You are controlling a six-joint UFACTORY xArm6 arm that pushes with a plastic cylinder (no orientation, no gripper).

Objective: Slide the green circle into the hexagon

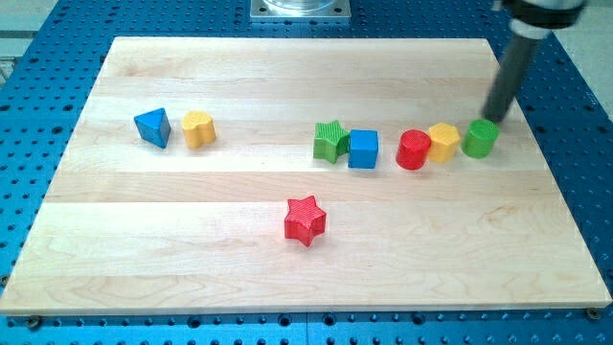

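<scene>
The green circle [480, 138] stands at the view's right, just off the right side of the yellow hexagon [443, 142]. The hexagon touches the red circle [413, 150] on its left. My tip [495, 119] is just above and slightly right of the green circle, very close to its top edge. The dark rod rises from there toward the view's top right.
A blue square [363, 149] and a green star [330, 141] sit left of the red circle. A red star [306, 219] lies lower in the middle. A blue triangle [153, 126] and a yellow heart [198, 128] are at the left. The board's right edge [536, 144] is near.
</scene>
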